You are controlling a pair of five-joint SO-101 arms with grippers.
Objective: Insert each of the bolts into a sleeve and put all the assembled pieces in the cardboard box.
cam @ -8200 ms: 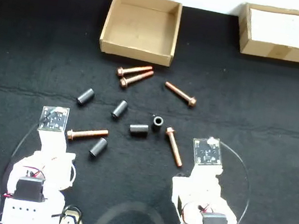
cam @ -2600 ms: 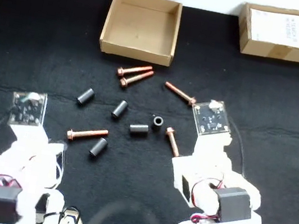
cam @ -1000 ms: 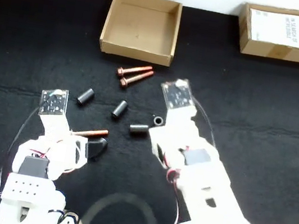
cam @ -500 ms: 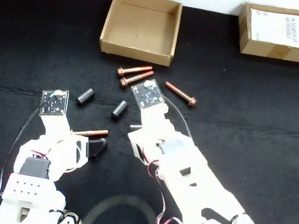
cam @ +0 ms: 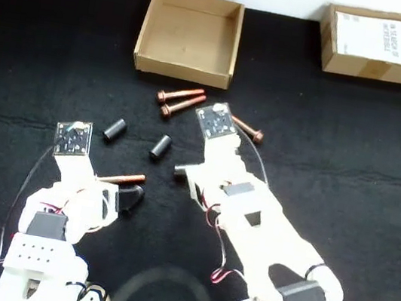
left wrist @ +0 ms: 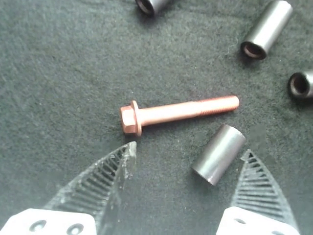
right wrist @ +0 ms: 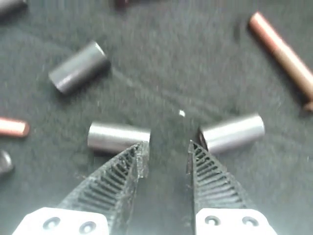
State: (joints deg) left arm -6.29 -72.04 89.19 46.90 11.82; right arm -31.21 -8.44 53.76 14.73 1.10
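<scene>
The left arm swung out wide a few seconds back, came in again, and has sat still for the last second, with the left gripper low over the tabletop. The right arm has done the travelling. It swept in from its own side, overshot toward 9 o'clock and came back a touch. It now lies over the middle of the scatter and covers a bolt and a sleeve that were plain to see before. Nothing has been lifted and the box at 12 o'clock is bare inside, so I'd say both arms are only lining up first picks.

The left gripper is spread wide and empty. A sleeve lies between its fingers, hard by one and well off the other. A bolt lies crosswise just beyond the tips, toward 12 o'clock, apart from that sleeve. Closing here looks likelier to catch the sleeve than the bolt.

The right gripper is open only a little and holds nothing, its tips over bare cloth. A second sleeve sits just outside its 9 o'clock finger and a third sleeve just outside its 3 o'clock finger. Neither is between the fingers, so I reckon it must shift sideways first.
</scene>
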